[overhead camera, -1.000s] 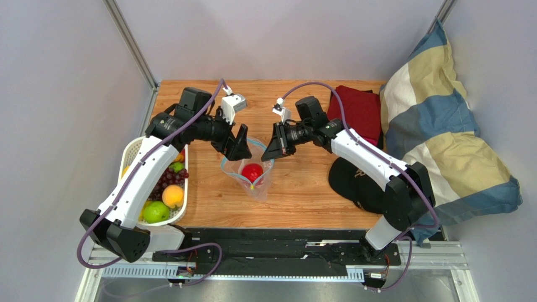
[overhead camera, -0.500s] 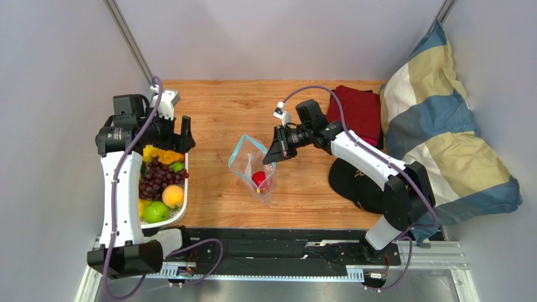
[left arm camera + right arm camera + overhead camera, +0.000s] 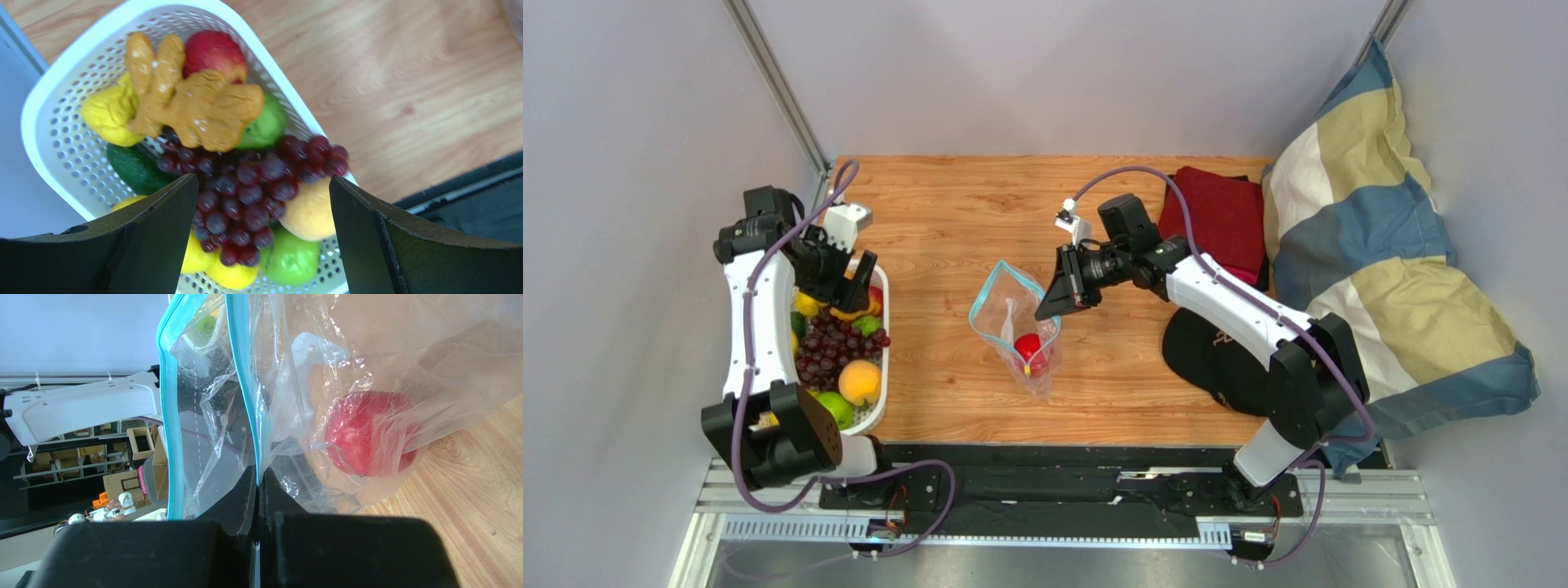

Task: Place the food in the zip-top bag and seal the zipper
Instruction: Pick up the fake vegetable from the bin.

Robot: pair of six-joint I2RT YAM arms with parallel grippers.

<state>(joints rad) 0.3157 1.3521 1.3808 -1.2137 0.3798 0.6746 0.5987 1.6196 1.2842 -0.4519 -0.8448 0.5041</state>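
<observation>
One glossy red apple (image 3: 1027, 349) inside the clear, crinkly zip-top bag (image 3: 1011, 321), mid-way across the wooden table top (image 3: 940, 221), mouth toward 11 o'clock. Light blue zipper strip (image 3: 245, 386) gaping in a loop, unsealed. Pinched at its 2 o'clock edge by the right gripper (image 3: 1059, 284), jaws clenched flat on the strip. At 9 o'clock of the bag, well apart: white slatted basket (image 3: 881, 395) with dark purple grapes (image 3: 826, 353), orange peach (image 3: 858, 382), green apple (image 3: 827, 412) and orange lumpy cluster (image 3: 190, 101). Over the basket's 12 o'clock end, left gripper (image 3: 849, 279), released, jaws spread wide above the grapes.
</observation>
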